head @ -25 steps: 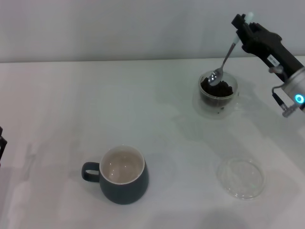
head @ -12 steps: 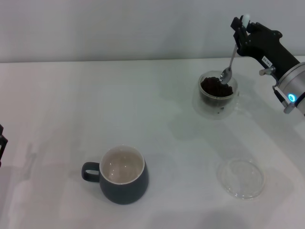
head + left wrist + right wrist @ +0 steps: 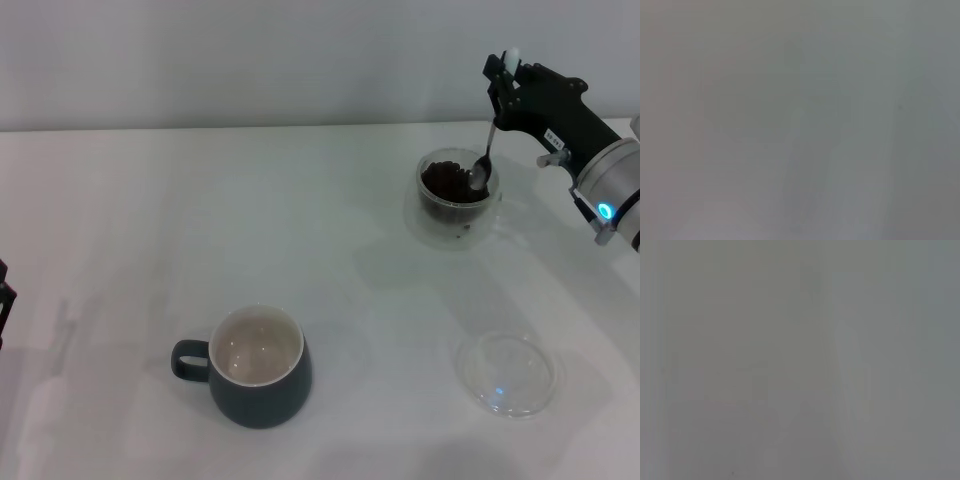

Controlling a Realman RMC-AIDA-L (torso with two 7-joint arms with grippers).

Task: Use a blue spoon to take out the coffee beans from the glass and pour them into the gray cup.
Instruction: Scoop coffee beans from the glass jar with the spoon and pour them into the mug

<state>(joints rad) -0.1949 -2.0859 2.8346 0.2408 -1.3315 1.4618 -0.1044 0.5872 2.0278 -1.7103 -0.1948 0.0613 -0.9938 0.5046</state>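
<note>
In the head view my right gripper (image 3: 507, 82) is shut on the pale handle end of the blue spoon (image 3: 487, 140) and holds it nearly upright over the glass (image 3: 458, 195) at the back right. The spoon's metal bowl sits down among the coffee beans (image 3: 447, 182) heaped in the glass. The gray cup (image 3: 258, 367) stands at the front, left of centre, its cream inside empty and its handle pointing left. Only a dark edge of my left arm (image 3: 4, 300) shows at the left border; its gripper is out of view. Both wrist views show only a blank grey blur.
A flat clear round glass saucer (image 3: 505, 373) lies on the white table (image 3: 320, 260) at the front right. A pale wall runs behind the table's far edge.
My right gripper has tipped the spoon from a slant to nearly upright and shifted it right. The spoon's bowl has gone from above the beans down into them.
</note>
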